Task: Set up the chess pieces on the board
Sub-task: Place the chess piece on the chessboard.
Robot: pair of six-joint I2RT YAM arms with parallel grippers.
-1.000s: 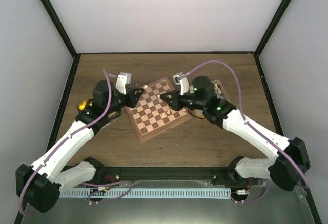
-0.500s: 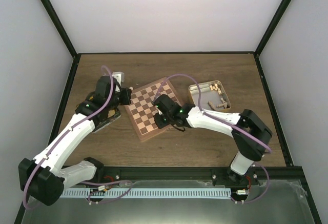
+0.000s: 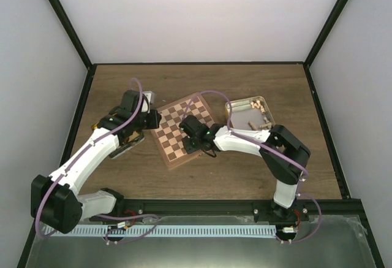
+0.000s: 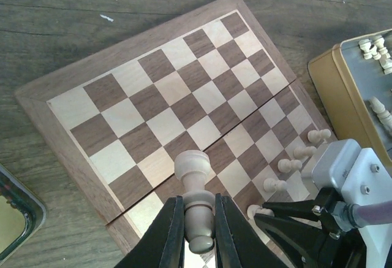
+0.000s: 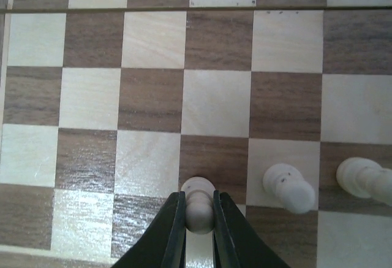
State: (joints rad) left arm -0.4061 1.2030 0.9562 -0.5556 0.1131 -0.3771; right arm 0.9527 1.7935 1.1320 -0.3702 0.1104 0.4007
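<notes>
My right gripper (image 5: pixel 197 211), pinching a pale piece (image 5: pixel 197 195), maybe a pawn, now hangs over the board (image 5: pixel 153 96), not the tin (image 3: pixel 231 105), ready to place.

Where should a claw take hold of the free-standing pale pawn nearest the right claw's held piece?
Probably by its round head, from straight above: the pawn stands upright, and the right claw and another pawn flank it, so close across the row.
</notes>
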